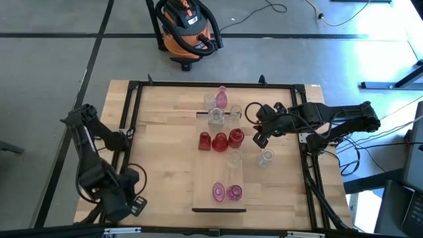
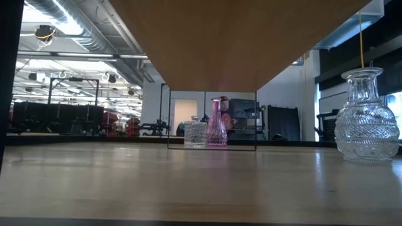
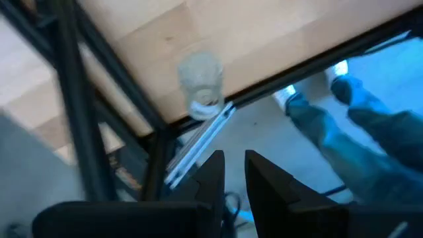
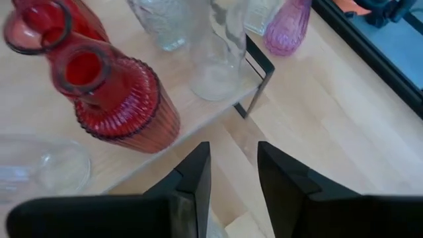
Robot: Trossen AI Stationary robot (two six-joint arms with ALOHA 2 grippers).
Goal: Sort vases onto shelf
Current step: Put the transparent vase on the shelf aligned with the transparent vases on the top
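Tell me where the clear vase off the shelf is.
In the high view, the clear glass vase stands on the tabletop just right of the light-wood shelf, below the right pincer.

Two dark, jointed arms are showing matte black housings; the left arm [image 1: 99, 165] is carrying looped black cables at lower left, while the right arm [image 1: 330, 122] is ending in flat, black, wedge-shaped fingers [image 4: 192, 178]

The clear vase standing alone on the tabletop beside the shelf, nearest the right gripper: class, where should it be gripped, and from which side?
Probably the narrow neck of the clear vase, just under its flared rim. It stands upright with a wide cut-glass belly, likely too broad and slippery to pinch. Come from above with the right gripper, whose fingers are apart and empty; the shelf leaves that side free.
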